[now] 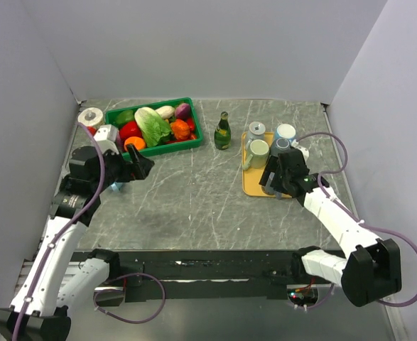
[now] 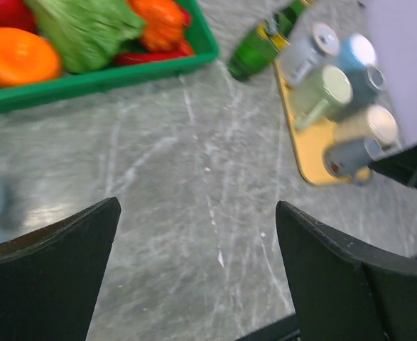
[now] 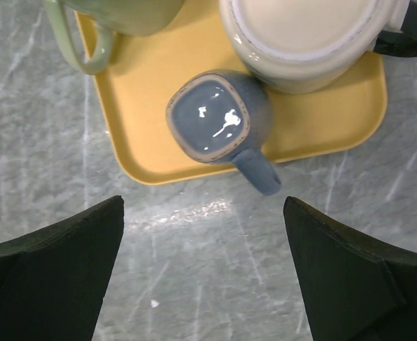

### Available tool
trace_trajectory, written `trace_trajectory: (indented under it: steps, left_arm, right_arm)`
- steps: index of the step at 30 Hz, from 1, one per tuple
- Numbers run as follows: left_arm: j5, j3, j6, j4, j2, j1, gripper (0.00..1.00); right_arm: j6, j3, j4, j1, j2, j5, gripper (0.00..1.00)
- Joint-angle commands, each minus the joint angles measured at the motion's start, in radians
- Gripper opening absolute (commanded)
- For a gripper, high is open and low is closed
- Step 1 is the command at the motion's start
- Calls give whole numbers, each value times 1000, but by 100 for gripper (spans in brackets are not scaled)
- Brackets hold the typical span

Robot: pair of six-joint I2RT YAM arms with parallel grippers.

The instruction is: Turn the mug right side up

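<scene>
**Mug status check: not yet righted**

Location of blue-grey mug (image 3: 219, 126): near edge of yellow tray (image 3: 144, 145), directly below right gripper (image 3: 202, 206), handle reaching past the tray rim over the table (image 3: 194, 284). Appears base-up in the right wrist view: flat glossy face ringed by a bare tan foot, no hollow visible. Judged inverted, with some doubt.

Right gripper: jaws spread wide, nothing between them, hovering above the mug without contact. Left gripper (image 2: 197, 213): likewise spread and empty, well apart from the tray, over bare table near green crate (image 2: 87, 82) of vegetables.

Progress: nothing done on the mug itself, only a gripper poised over the target. Left to do, by estimate: descend, close on body or handle, lift, flip, set down mouth-up, let go.

Neighbours on tray: pale green mug (image 3: 123, 11) and cream mug (image 3: 307, 28), the cream one just beside the target; contact between them impossible to tell.

Writing: none legible. Label on green bottle (image 1: 223, 131) too small to read. No marks or logos seen on mugs or tray.
</scene>
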Motion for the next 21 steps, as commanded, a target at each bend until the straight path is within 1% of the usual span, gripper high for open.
trace_trajectory:
  steps: [1, 3, 4, 8, 12, 13, 18, 19, 20, 21]
  left_arm:
    - [235, -51, 3, 153, 27, 2, 96]
    - [289, -79, -2, 193, 37, 0, 96]
    - [347, -90, -10, 212, 45, 2, 96]
    - [435, -154, -28, 325, 51, 0, 96]
    - [452, -194, -40, 382, 36, 2, 96]
    - [452, -197, -36, 385, 36, 2, 96]
    - [423, -205, -24, 378, 48, 2, 96]
    - [423, -203, -19, 372, 56, 2, 96]
    - [425, -199, -16, 367, 59, 2, 96]
    - [425, -199, -10, 362, 62, 0, 96]
  right_arm:
    - [-89, 6, 54, -10, 20, 43, 97]
    - [-106, 10, 66, -12, 55, 16, 95]
    - [-119, 17, 68, -15, 66, 8, 95]
    - [-141, 20, 86, -29, 107, -29, 95]
    - [-144, 23, 97, -45, 132, -59, 95]
    - [-143, 23, 105, -49, 136, -70, 93]
    - [-121, 49, 80, -61, 193, -70, 84]
    - [-121, 56, 74, -67, 201, -70, 79]
    - [-120, 56, 77, -65, 205, -76, 76]
    - [-118, 53, 80, -64, 202, -79, 70]
